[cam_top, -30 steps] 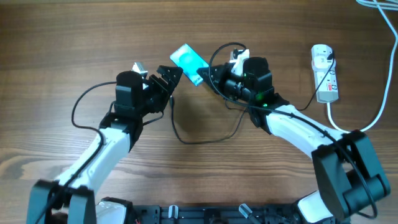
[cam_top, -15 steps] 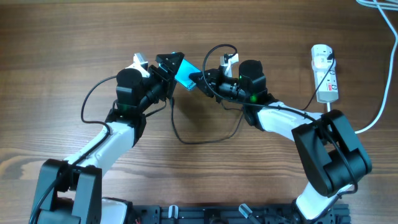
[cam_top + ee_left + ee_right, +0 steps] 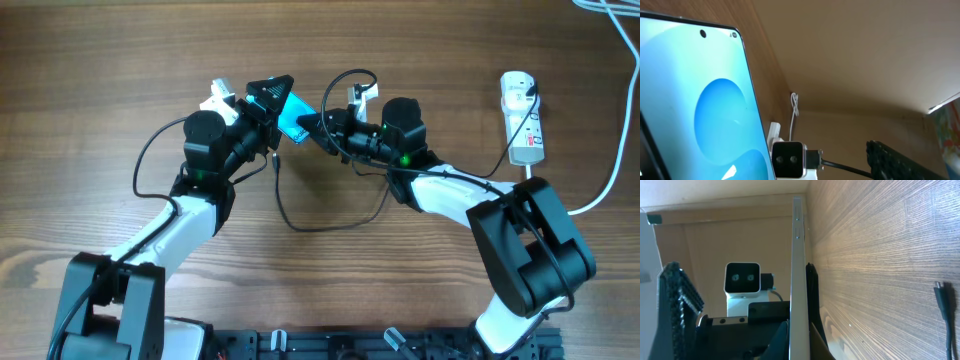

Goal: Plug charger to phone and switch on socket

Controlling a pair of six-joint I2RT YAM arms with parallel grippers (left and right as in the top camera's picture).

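Note:
The phone (image 3: 293,113), teal screen lit, is held off the table and tilted on its edge between my two grippers. My right gripper (image 3: 318,125) is shut on its lower end; the right wrist view shows the white phone edge (image 3: 798,270) pinched between the jaws (image 3: 799,340). My left gripper (image 3: 270,98) is open around the phone's upper end. The screen (image 3: 690,100) fills the left of the left wrist view, apart from one finger (image 3: 895,160). The charger cable (image 3: 300,227) loops loose on the table; its connector tip (image 3: 941,294) lies free. The socket (image 3: 524,118) lies at the right.
A black plug (image 3: 531,94) sits in the socket's far end. The socket's white lead (image 3: 600,195) curves off toward the right edge. A thick white cable (image 3: 600,8) crosses the top right corner. The table is brown wood (image 3: 120,60).
My right gripper has carried the phone a little left and tilted it on edge. My left gripper has moved up and forward, and now sits around the phone's upper end.

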